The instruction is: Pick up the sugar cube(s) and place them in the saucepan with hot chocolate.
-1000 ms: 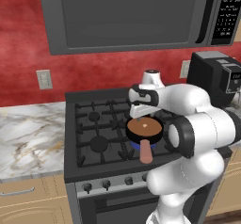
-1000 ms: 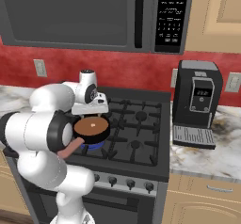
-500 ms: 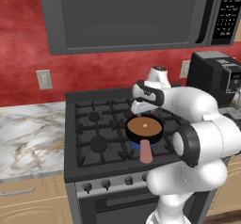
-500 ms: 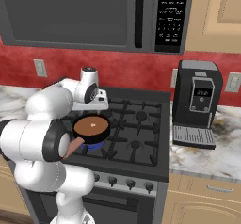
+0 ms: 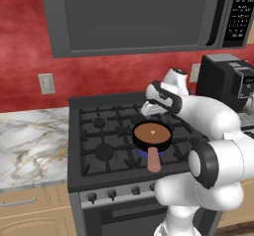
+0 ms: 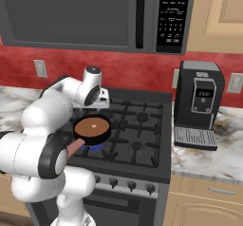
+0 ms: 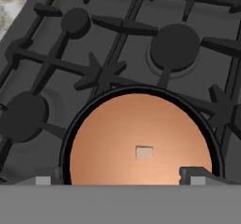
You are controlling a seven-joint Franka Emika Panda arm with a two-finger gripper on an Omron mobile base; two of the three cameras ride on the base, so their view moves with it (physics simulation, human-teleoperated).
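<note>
Stovetop (image 5: 106, 131) fills the middle of your scene: a black gas range with dark grates, set between a marble counter (image 5: 27, 146) on its left and a second stretch of counter (image 6: 209, 158) on its right. A red wall runs behind it, and a dark microwave (image 5: 134, 14) hangs above, so you have open room over the burners but a ceiling overhead. A black coffee machine (image 6: 197, 104) stands on the right counter, just beside the range's edge.

You can count one saucepan (image 5: 152, 136), round and black with smooth brown liquid, sitting on a front burner with its pinkish handle (image 5: 154, 159) pointing toward the front of the stove. In the hand view the pan's black rim (image 7: 70, 129) curves across the lower half of the frame, with three burner caps visible on the grates beyond it.

You can count one sugar cube (image 7: 144, 153), a small pale square lying on the brown surface near the middle of the pan. It shows as a pale speck in both base views too.

Your claw (image 7: 120, 180) hangs above the saucepan with its two fingertips spread wide apart and nothing between them. The cube lies in the liquid below, between the two fingertips (image 7: 190, 173) and a little ahead of them, not touching either.
</note>
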